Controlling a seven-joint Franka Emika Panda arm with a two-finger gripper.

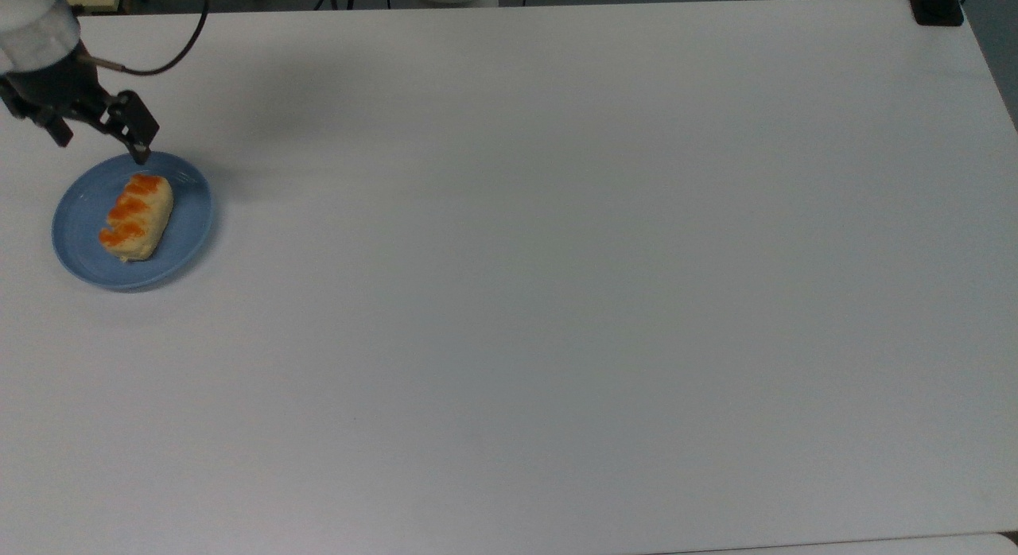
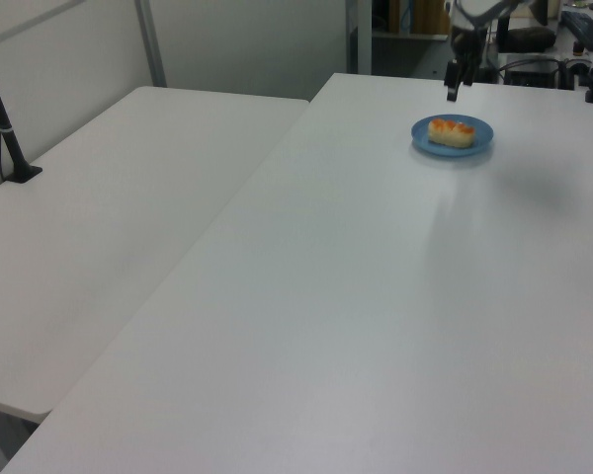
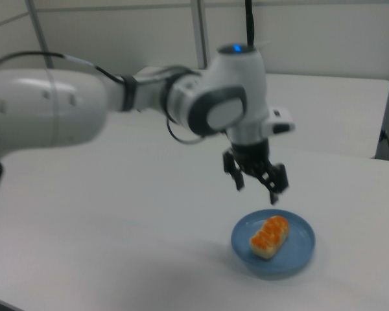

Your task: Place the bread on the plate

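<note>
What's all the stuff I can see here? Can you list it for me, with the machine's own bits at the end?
bread: one, pale yellow with orange patches, lying on the plate, nothing holding it.
plate: one, light blue, round, near the top view's left edge of the table.
table: one, white, carrying the plate.
second table: one, white, on the left view's left, butted against the first.
black post: one, with a cable, standing on the second table by the wall.
black clamp: one, at the table's far corner on the top view's right.
arm: one, white and grey, reaching over the table.
pincer: one, black, open, raised above the plate's far rim.
</note>
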